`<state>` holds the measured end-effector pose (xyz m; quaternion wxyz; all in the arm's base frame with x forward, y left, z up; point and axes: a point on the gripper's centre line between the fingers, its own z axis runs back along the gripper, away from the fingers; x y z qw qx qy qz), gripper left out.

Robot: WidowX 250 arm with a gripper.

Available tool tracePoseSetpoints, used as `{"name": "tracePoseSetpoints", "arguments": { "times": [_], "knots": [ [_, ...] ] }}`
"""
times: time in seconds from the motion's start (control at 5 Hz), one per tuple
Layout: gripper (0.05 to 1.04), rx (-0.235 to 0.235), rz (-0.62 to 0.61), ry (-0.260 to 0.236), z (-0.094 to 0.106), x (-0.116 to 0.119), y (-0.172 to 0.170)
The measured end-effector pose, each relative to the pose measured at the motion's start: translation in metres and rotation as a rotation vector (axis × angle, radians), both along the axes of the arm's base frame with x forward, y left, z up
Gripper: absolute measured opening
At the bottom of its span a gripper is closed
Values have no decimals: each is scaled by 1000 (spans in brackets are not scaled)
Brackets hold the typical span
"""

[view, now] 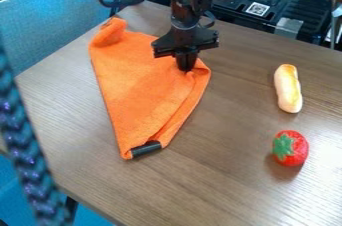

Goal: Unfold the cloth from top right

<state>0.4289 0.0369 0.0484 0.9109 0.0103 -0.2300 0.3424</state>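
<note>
Camera view: the hand hangs at the upper right corner of the orange cloth, its fingers together and, by the look of the puckers there, closed on the fabric. Most of the cloth lies to the left of the hand and below it in the view, on the wooden surface. Its long axis runs from the curled upper left corner down to the narrow lower tip, where a black tube rests. A folded layer runs along the right side, from the hand towards that tip. The corner seems ready to be opened out; the coming move probably calls for a low lift before the layer is spread, and it could slip or drag the whole cloth. Behind, a black case bears a printed square code; no words are legible.
</note>
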Motion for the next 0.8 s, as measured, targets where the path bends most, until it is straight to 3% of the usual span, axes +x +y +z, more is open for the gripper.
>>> {"name": "tracePoseSetpoints", "arguments": {
  "times": [0.4, 0.8],
  "knots": [
    [54, -46, -20, 12, 2, -8, -1],
    [53, -159, 41, -70, 53, -31, 29]
  ]
}}
